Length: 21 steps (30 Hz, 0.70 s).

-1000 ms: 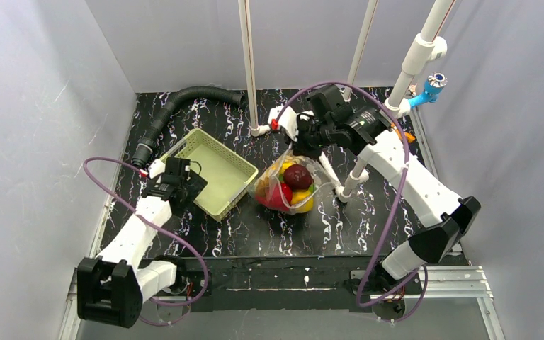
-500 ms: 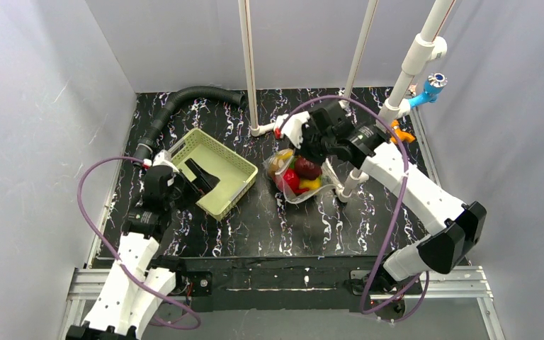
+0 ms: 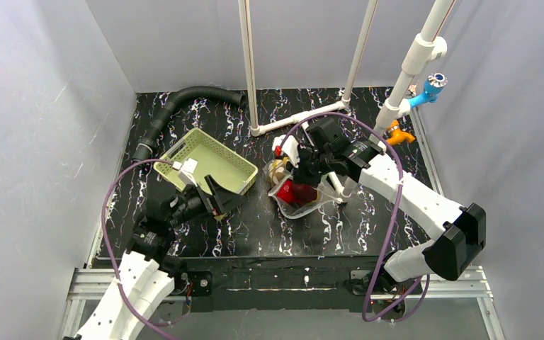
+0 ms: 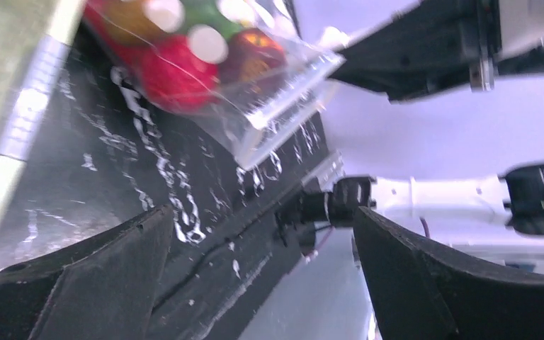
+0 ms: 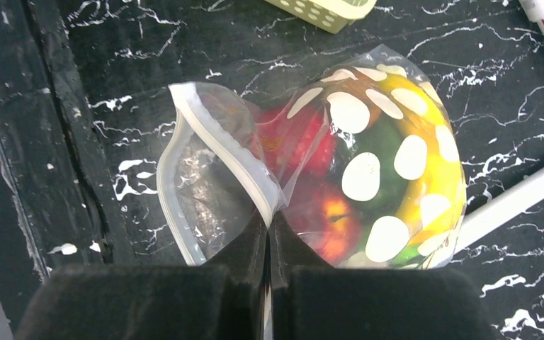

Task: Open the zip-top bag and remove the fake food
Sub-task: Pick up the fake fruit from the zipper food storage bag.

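The zip-top bag, clear with off-white dots, lies on the black marbled table right of the basket. Its mouth gapes open. Inside is the fake food: a bright red piece, a red apple, a green piece and a yellow banana. My right gripper is shut on the bag's zip edge; in the top view it sits over the bag. My left gripper is open and empty by the basket's near corner, left of the bag. The left wrist view shows the bag ahead of it.
The pale green slotted basket stands left of the bag, with its corner in the right wrist view. A black hose lies behind it. White pipes cross the back of the table, with an orange clamp and a blue fitting.
My left arm has swung right and forward from the basket's left side to its near corner, toward the bag. My right gripper has drawn the bag a little nearer.
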Each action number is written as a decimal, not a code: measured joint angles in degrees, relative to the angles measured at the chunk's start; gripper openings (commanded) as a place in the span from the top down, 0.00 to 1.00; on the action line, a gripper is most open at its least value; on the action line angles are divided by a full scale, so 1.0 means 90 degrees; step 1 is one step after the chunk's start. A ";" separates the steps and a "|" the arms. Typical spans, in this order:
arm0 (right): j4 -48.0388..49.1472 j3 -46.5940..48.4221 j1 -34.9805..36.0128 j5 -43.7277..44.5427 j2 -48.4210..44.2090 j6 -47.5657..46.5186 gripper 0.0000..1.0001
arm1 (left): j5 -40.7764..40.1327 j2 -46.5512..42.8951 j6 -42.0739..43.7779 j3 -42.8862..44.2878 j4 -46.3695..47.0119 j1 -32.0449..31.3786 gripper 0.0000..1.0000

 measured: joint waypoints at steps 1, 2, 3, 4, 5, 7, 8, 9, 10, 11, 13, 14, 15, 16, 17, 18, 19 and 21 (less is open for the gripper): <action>0.0032 0.0000 0.0000 -0.0046 0.0000 0.0022 0.99 | -0.0022 -0.0080 -0.0090 -0.0056 0.0085 -0.0226 0.02; 0.0068 0.0000 0.0000 -0.0117 0.0000 0.0063 0.99 | -0.0121 -0.0155 -0.0182 -0.0109 0.0194 -0.0537 0.02; 0.0092 0.0000 0.0000 -0.0202 0.0000 0.0107 0.99 | -0.0226 -0.0180 -0.0260 -0.0126 0.0301 -0.0860 0.02; 0.0100 0.0000 0.0000 -0.0277 0.0000 0.0141 0.99 | -0.0340 -0.0168 -0.0318 -0.0134 0.0423 -0.1185 0.03; 0.0100 0.0002 0.0000 -0.0342 0.0000 0.0168 0.99 | -0.0452 -0.0134 -0.0357 -0.0134 0.0510 -0.1438 0.04; 0.0100 0.0017 -0.0007 -0.0486 0.0000 0.0238 0.99 | -0.0746 0.0022 -0.0386 -0.0138 0.0746 -0.2006 0.04; 0.0097 0.0024 -0.0019 -0.0563 0.0000 0.0284 0.99 | -0.0889 0.0126 -0.0384 -0.0158 0.0901 -0.2261 0.05; 0.0092 0.0039 -0.0041 -0.0673 0.0000 0.0316 0.99 | -0.1137 0.0272 -0.0367 -0.0214 0.1144 -0.2579 0.05; 0.0092 0.0046 -0.0061 -0.0743 0.0000 0.0338 0.99 | -0.1263 0.0345 -0.0352 -0.0260 0.1282 -0.2730 0.05; 0.0095 0.0049 -0.0087 -0.0843 -0.0005 0.0367 0.99 | -0.1486 0.0459 -0.0306 -0.0350 0.1503 -0.2956 0.05; 0.0100 0.0049 -0.0223 -0.1076 -0.0083 0.0476 0.99 | -0.2178 0.0680 -0.0019 -0.0464 0.2004 -0.3303 0.04; 0.0109 0.0049 -0.0316 -0.1195 -0.0146 0.0517 0.99 | -0.2314 0.1030 0.0061 -0.0464 0.2055 -0.3735 0.04; 0.0112 0.0049 -0.0367 -0.1292 -0.0170 0.0549 0.99 | -0.2688 0.1144 0.0199 -0.0461 0.2215 -0.3951 0.04; 0.0114 0.0049 -0.0447 -0.1423 -0.0177 0.0617 0.99 | -0.3050 0.1336 0.0369 -0.0457 0.2385 -0.4284 0.04; 0.0114 0.0046 -0.0476 -0.1472 -0.0175 0.0636 0.99 | -0.3249 0.1440 0.0454 -0.0457 0.2450 -0.4466 0.04; 0.0114 0.0046 -0.0488 -0.1525 -0.0175 0.0644 0.99 | -0.3767 0.1520 0.0624 -0.0457 0.2611 -0.4670 0.04; 0.0114 0.0046 -0.0488 -0.1554 -0.0175 0.0653 0.99 | -0.4097 0.1564 0.0763 -0.0457 0.2766 -0.4784 0.04; 0.0112 0.0046 -0.0488 -0.1654 -0.0175 0.0658 0.99 | -0.4524 0.1795 0.1018 -0.0442 0.3077 -0.4996 0.04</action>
